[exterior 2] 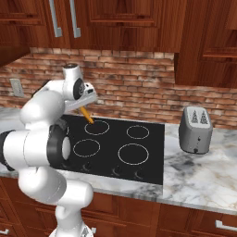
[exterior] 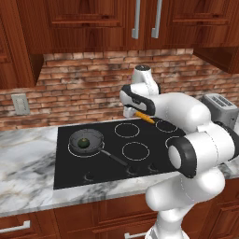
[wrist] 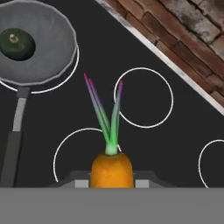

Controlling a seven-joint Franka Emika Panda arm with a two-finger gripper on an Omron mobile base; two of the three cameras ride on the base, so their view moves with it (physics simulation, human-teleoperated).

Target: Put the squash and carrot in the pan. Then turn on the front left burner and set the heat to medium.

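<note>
The carrot (wrist: 111, 169) sat pinched between the gripper (wrist: 111, 183) fingers at the bottom centre of the hand view, green stalks pointing up the frame, held above the black cooktop (wrist: 131, 48). The squash (wrist: 16, 44) lay inside the pan (wrist: 48, 48) (upper left), which rested on the front left burner (wrist: 77, 59). In the left base view the carrot (exterior: 144, 117) hung mid-frame, right of the pan (exterior: 95, 137).

Carrot (wrist: 111, 169) bright orange, sprout green fading to purple at the tips. Squash (wrist: 16, 43) dark green in dark grey pan (wrist: 48, 52). Cooktop (exterior: 112, 158) glossy black, thin white rings. Backsplash (exterior 2: 139, 83) red-brown brick at 12 o'clock. Counter (exterior: 28, 182) grey-veined white marble.
</note>
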